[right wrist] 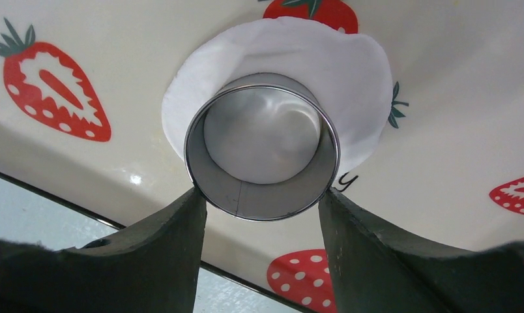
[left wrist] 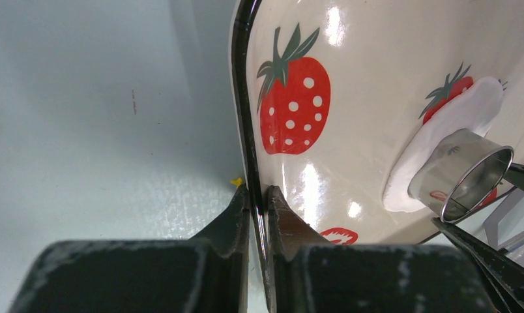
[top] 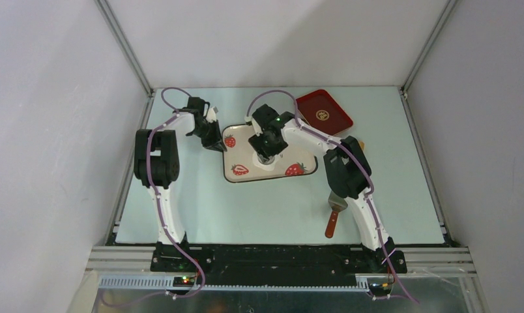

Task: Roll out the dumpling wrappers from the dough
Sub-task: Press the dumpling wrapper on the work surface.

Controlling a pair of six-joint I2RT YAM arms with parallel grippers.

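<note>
A flat white dough round point(right wrist: 292, 52) lies in the middle of the cream strawberry-print tray point(top: 243, 151). It is the only dough I see. My right gripper point(right wrist: 262, 194) is shut on a silvery ring cutter point(right wrist: 246, 199), one finger on each side, and the ring stands on the dough. From above, the right gripper point(top: 267, 155) covers only part of the cutter and some of the dough shows. My left gripper point(left wrist: 258, 194) is shut on the tray's black left rim point(left wrist: 241, 98). The left wrist view also shows the dough point(left wrist: 455, 117) and the cutter point(left wrist: 461, 173).
A dark red tray point(top: 323, 112) sits at the back right. A scraper with a red handle point(top: 334, 215) lies on the table beside the right arm. A tiny yellow crumb point(left wrist: 236, 182) lies by the tray rim.
</note>
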